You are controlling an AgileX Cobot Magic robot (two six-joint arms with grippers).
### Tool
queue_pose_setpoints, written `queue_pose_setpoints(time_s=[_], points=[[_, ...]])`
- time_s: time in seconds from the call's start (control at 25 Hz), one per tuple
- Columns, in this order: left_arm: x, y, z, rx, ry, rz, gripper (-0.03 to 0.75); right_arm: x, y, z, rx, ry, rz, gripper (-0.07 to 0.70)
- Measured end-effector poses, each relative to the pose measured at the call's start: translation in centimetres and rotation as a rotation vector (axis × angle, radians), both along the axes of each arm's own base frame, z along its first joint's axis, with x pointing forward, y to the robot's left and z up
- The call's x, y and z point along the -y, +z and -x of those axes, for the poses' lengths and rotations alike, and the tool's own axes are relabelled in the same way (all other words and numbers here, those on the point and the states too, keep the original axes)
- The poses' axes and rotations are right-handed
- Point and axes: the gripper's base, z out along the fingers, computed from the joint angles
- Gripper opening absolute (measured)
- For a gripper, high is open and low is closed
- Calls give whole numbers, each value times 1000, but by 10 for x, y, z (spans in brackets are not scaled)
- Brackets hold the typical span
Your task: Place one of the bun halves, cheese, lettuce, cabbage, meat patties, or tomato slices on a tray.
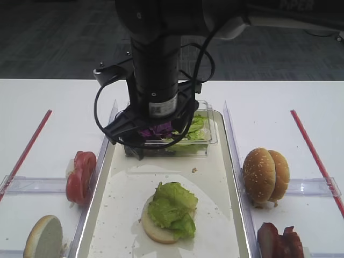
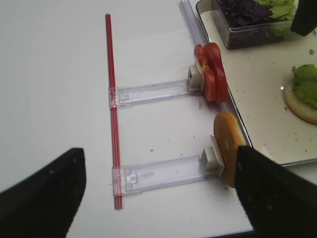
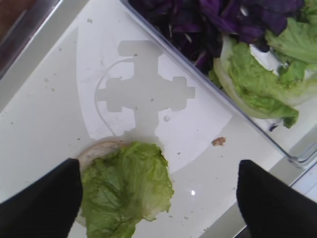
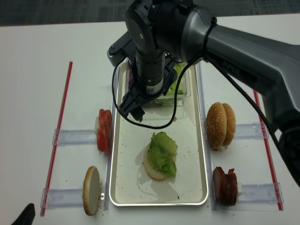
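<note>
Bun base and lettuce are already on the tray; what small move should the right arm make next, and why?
Probably swing the right pincer toward the meat patties at the tray's right. It is open and holds nothing, above the tray near the clear box, while the bun half carries only lettuce, so another layer seems due.
</note>
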Motion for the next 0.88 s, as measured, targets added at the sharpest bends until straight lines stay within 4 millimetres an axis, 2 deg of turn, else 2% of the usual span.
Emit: queue_pose_setpoints(time_s=[0.28,0.64,0.88], points=[[0,0,0,0,0,0,565,13,0,-12,10,-49,10,646],[0,0,0,0,0,0,565,59,0,-49,8,-178,9,646],[0,0,0,0,0,0,565,99,0,-74,8,-277,11,646]])
